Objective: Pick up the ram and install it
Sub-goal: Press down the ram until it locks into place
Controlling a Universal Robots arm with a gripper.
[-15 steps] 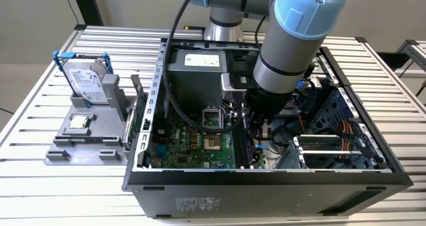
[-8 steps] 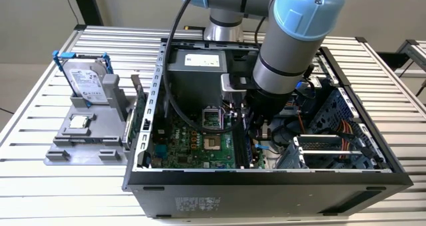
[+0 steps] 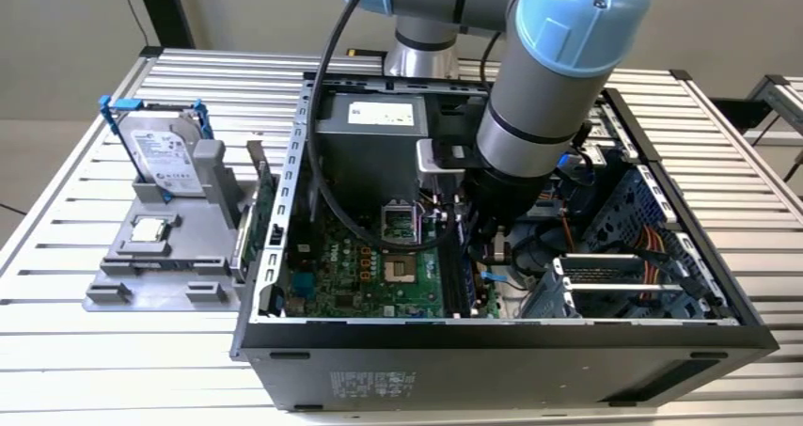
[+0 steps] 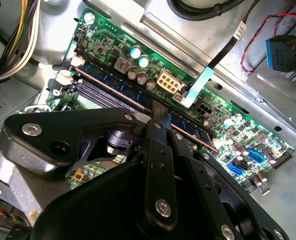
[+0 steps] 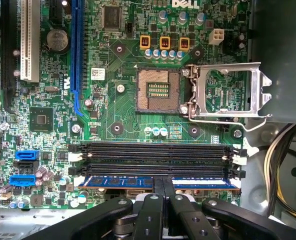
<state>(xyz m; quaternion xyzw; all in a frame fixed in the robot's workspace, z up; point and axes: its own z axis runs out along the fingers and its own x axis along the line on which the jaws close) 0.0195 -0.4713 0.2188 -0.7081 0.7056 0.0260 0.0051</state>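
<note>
The gripper (image 5: 162, 192) pinches the ram (image 5: 123, 181) at its middle top edge, between the fingertips; it seems light, stiff, fragile, so hold only edges.

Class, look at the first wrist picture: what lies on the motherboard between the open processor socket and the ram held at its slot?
In the first wrist view, three empty black memory slots lie between the processor socket and the ram, which the claw grips.

A silver hard drive (image 3: 165, 153) with blue handles stands upright above a small processor chip (image 3: 149, 228)
</note>
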